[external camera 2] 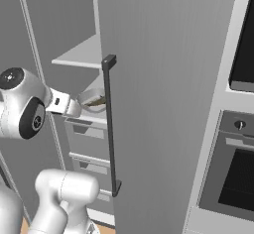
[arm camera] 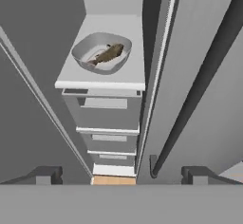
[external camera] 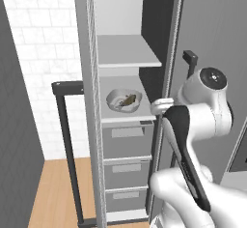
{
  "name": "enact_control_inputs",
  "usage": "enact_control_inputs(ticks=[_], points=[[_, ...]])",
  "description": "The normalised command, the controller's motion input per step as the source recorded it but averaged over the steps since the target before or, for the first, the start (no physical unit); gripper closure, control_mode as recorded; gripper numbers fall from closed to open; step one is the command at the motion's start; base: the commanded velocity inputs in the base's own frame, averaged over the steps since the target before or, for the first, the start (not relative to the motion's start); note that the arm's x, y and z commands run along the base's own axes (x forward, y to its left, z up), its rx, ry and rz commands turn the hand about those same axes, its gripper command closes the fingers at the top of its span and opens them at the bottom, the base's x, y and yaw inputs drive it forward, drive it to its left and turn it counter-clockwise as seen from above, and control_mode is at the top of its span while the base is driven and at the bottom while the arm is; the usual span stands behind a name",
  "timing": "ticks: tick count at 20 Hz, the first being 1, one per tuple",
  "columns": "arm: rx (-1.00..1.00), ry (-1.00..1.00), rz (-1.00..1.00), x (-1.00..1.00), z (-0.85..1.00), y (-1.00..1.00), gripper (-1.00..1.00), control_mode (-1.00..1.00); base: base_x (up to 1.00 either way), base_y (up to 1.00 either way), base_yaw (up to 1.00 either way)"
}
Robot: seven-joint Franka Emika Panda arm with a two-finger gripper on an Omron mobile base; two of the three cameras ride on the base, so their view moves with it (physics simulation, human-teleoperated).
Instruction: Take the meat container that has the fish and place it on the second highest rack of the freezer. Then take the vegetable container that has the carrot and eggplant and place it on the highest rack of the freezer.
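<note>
From the left base view, we see the pale oval meat container [external camera: 123,100] holding the mottled brown fish [external camera: 128,100] on the lower grey shelf [external camera: 126,116], beyond our pincer. In the hand view, our pincer [arm camera: 121,174] is released and empty; withdrawing carelessly risks clipping the freezer's grey door [arm camera: 209,66] alongside.

The white arm rises from the base, bends at a dark-jointed elbow and reaches forward at mid height, its wrist roughly level. The gripper [arm camera: 121,174] points ahead and slightly down; its two dark fingers [arm camera: 45,174] stand wide apart with nothing between them. In the left base view the hand's pale end [external camera: 162,106] juts leftward.
</note>
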Motion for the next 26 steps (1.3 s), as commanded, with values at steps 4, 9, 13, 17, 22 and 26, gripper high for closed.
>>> enact_control_inputs(ticks=[4, 9, 13, 17, 22, 26], points=[[-0.16, 0.1, 0.06, -0.34, 0.15, -0.24, -1.0, -1.0, 0.0, 0.0, 0.0], [0.06, 0.0, 0.17, -0.83, -0.1, -0.31, -1.0, -1.0, 0.0, 0.0, 0.0], [0.01, 0.03, 0.09, -0.55, -0.09, -0.02, -1.0, -1.0, 0.0, 0.0, 0.0], [0.0, 0.01, 0.02, 0.08, -0.01, 0.0, -1.0, -1.0, 0.0, 0.0, 0.0], [0.0, 0.0, 0.0, 0.04, 0.0, 0.0, -1.0, -1.0, 0.0, 0.0, 0.0], [0.0, 0.0, 0.0, 0.0, 0.0, 0.0, -1.0, -1.0, 0.0, 0.0, 0.0]])
